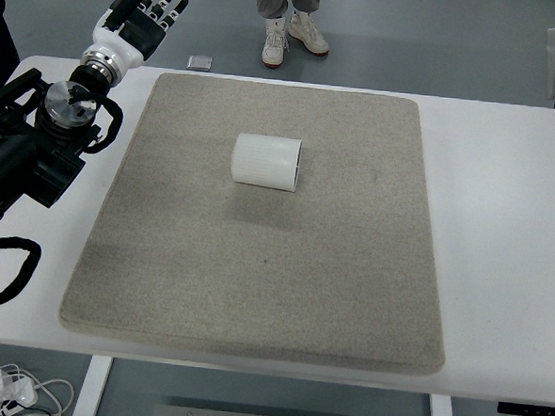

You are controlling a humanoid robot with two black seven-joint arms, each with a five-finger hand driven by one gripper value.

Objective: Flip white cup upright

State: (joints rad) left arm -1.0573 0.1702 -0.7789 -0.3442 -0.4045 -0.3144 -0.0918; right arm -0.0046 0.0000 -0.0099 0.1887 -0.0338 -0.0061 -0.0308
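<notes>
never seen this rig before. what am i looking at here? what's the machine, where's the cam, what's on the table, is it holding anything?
One camera, looking steeply down from the robot's own side. The black arm at the picture's left is the humanoid's left arm; its left hand hangs past the table's far edge, fingers spread, holding nothing. The right arm is out of view. On the white table lies a grey mat, and on it a white cup resting on its side, untouched. A small grey object sits by the far edge. A person's legs stand beyond the table.

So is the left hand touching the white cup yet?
Apart. The top view shows the left hand raised beyond the mat's far-left corner, with bare mat between it and the white cup.
</notes>
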